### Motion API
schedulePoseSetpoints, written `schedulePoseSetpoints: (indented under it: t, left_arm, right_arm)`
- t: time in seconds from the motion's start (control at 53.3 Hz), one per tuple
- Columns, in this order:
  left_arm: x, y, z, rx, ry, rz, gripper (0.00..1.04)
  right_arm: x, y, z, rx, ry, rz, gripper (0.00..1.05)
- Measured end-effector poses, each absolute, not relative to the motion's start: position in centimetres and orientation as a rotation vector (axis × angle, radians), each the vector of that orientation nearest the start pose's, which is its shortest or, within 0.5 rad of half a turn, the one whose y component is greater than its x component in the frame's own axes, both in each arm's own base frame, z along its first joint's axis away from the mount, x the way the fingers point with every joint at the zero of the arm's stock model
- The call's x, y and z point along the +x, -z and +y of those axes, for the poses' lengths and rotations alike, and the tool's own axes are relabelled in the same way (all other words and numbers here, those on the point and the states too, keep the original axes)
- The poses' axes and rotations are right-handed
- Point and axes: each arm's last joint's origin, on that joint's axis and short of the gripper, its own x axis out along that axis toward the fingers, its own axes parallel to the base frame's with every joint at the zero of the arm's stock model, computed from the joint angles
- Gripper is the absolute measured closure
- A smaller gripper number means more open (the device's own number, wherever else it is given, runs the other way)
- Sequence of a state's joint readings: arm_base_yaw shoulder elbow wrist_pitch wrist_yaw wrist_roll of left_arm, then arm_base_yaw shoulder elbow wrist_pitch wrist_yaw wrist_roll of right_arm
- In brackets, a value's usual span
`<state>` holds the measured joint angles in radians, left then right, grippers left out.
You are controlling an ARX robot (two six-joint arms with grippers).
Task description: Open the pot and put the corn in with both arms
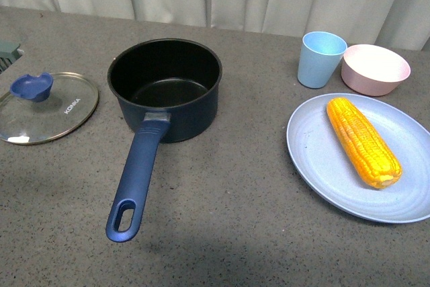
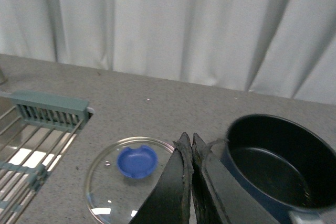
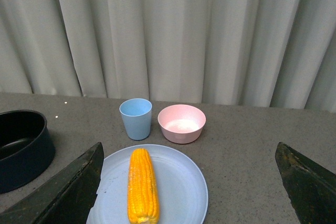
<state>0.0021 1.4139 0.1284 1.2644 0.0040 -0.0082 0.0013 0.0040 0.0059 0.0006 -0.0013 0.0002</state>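
The dark navy pot [image 1: 165,87] stands open on the grey counter, its long blue handle [image 1: 137,179] pointing toward me. Its glass lid [image 1: 46,106] with a blue knob lies flat to the pot's left. The corn [image 1: 362,140] lies on a pale blue plate [image 1: 322,159] at the right. Neither arm shows in the front view. My left gripper [image 2: 188,141] is shut and empty, short of the lid [image 2: 113,182] and the pot [image 2: 281,163]. My right gripper [image 3: 189,182] is wide open, held short of the plate [image 3: 181,190] with the corn [image 3: 143,184] near its left finger.
A light blue cup [image 1: 320,58] and a pink bowl [image 1: 375,68] stand behind the plate. A white curtain hangs along the counter's far edge. A green dish rack [image 2: 37,135] over a sink lies left of the lid in the left wrist view.
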Motion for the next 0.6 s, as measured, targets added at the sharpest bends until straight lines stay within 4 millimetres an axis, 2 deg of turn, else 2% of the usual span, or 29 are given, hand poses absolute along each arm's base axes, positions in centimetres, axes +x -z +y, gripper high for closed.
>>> schedulePoseSetpoints:
  t: [0.188, 0.469, 0.6]
  left_arm:
    - [18.2, -14.9, 0.0, -0.008, 0.000, 0.017, 1.01]
    - [16.2, -16.3, 0.0, -0.008, 0.000, 0.011, 1.01]
    - [15.3, -16.3, 0.0, -0.008, 0.000, 0.013, 1.01]
  right_arm:
    - [9.8, -16.5, 0.0, 0.000, -0.003, -0.002, 0.09]
    - [9.8, -16.5, 0.0, 0.000, -0.003, -0.002, 0.09]
    - [9.8, -16.5, 0.0, 0.000, -0.003, -0.002, 0.09]
